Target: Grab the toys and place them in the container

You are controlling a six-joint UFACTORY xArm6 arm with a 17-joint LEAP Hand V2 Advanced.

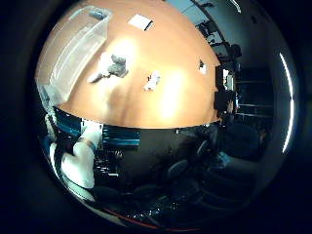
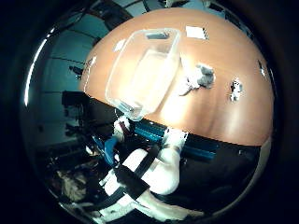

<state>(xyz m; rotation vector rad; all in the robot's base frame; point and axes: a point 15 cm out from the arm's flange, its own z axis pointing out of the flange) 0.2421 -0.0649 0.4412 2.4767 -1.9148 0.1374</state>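
A grey plush toy (image 1: 117,66) lies on the wooden table (image 1: 175,97) beside a clear plastic container (image 2: 145,70), which stands empty near the table's edge. A small white toy (image 1: 151,81) lies a little away from the grey one, further from the container. My right hand (image 2: 161,166) is high above the table's near edge, well away from the toys. It holds nothing.
A white sheet (image 2: 194,32) lies at the far side of the table and a small white tag (image 1: 202,66) near another edge. Dark office chairs (image 1: 239,141) and a blue frame (image 2: 140,131) stand beside and under the table.
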